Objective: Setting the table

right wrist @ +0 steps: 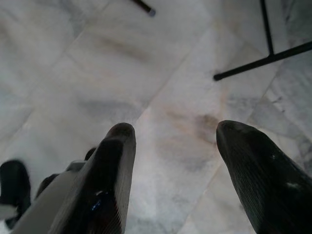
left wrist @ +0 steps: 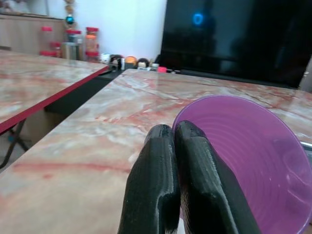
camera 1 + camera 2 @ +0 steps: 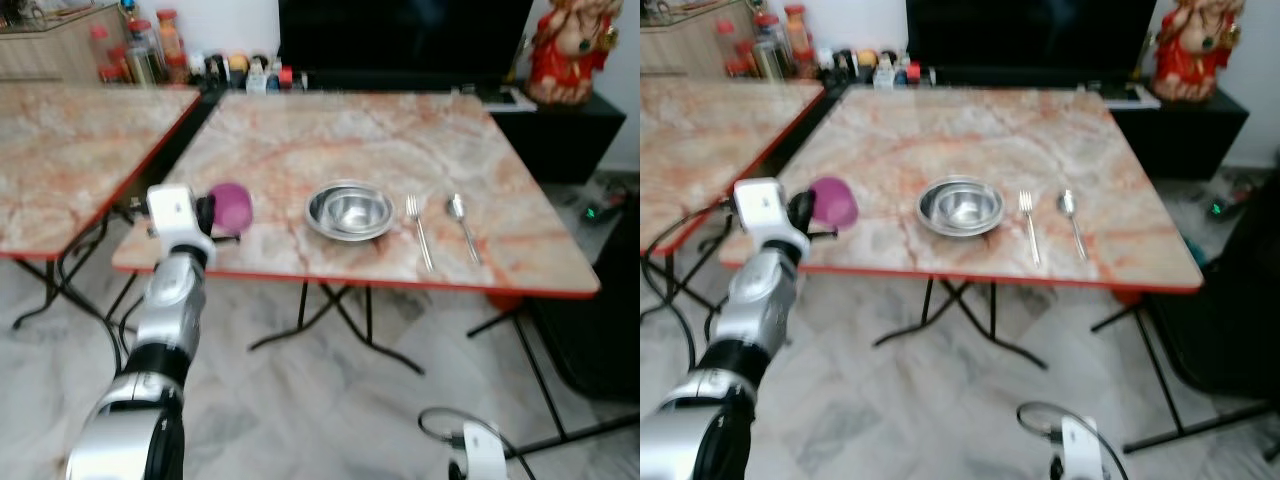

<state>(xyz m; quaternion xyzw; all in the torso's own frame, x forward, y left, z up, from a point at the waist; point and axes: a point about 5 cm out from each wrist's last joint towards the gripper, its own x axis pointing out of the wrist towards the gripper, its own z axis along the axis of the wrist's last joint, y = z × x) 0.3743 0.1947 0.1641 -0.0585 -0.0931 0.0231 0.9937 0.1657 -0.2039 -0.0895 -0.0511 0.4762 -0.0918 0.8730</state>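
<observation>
A purple cup [image 3: 231, 205] hangs tilted on its side just above the left front part of the marble table [image 3: 300, 140]. My left gripper [image 3: 208, 213] is shut on the cup's rim. In the left wrist view the two fingers [image 2: 156, 170] press together beside the cup's open mouth [image 2: 243, 161]. A steel bowl [image 3: 349, 211] stands near the table's front middle. To its right lie a fork [image 3: 419, 230] and then a spoon [image 3: 462, 225]. My right gripper [image 1: 175, 131] hangs open over the floor tiles with nothing between its fingers.
A second marble table [image 3: 60, 160] stands close on the left, with a narrow gap between the two. Jars and bottles [image 3: 150, 50] and a dark screen [image 3: 400, 35] line the back. A red statue [image 3: 570, 50] sits back right; a black chair [image 3: 600, 320] is at the right.
</observation>
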